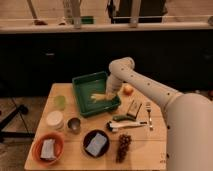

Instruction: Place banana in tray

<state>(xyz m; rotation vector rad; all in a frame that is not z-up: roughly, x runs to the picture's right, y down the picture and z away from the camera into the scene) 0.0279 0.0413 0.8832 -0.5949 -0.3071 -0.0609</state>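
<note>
I read the tool low inside the tray, by its right wall, with the banana lying just at it. Tray's left half is bare — free floor there. The right exit is crowded: round orange fruit just beside the wall, a dark green vegetable near the front corner. Left of the tray — a green cup; the worktop is barer at its front right.

The wooden table holds 1 green tray with 1 banana in it and 1 gripper at the banana. Around them sit 2 bowls: 1 orange bowl and 1 black bowl. There are also 1 round orange fruit, 1 fork, 1 green cup and 1 metal cup.
</note>
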